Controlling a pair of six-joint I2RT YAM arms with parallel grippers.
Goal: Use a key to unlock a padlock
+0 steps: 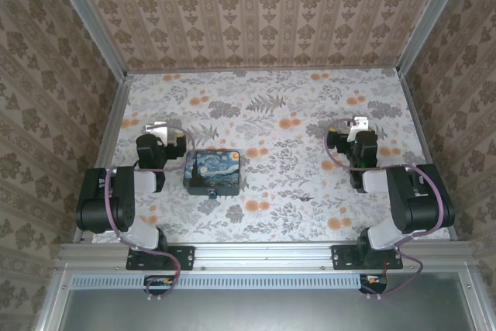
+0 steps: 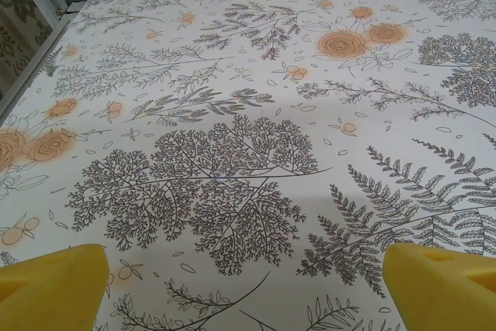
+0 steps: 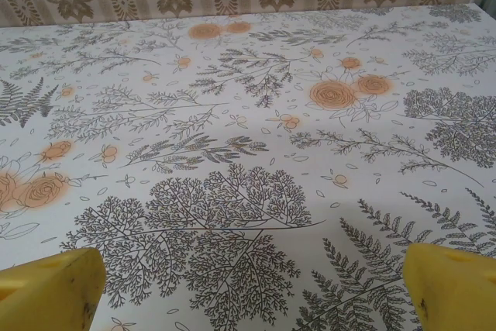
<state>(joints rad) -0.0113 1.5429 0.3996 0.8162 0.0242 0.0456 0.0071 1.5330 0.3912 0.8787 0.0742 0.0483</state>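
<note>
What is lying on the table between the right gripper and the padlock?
A small dark object, likely the key: in the top view, it lies on the flowered table cover between the right gripper and the padlock.

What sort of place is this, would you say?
Most likely a robot test cell dressed up like a home, not a real room: a white floral-printed tablecloth, brown damask wallpaper panels on three sides, and a bare aluminium frame rail along the near edge.

A dark blue box [image 1: 212, 170] sits on the flowered bench [image 1: 294, 106] beside the left tool [image 1: 159, 127], a tiny teal padlock [image 1: 213, 194] at its near edge.
</note>
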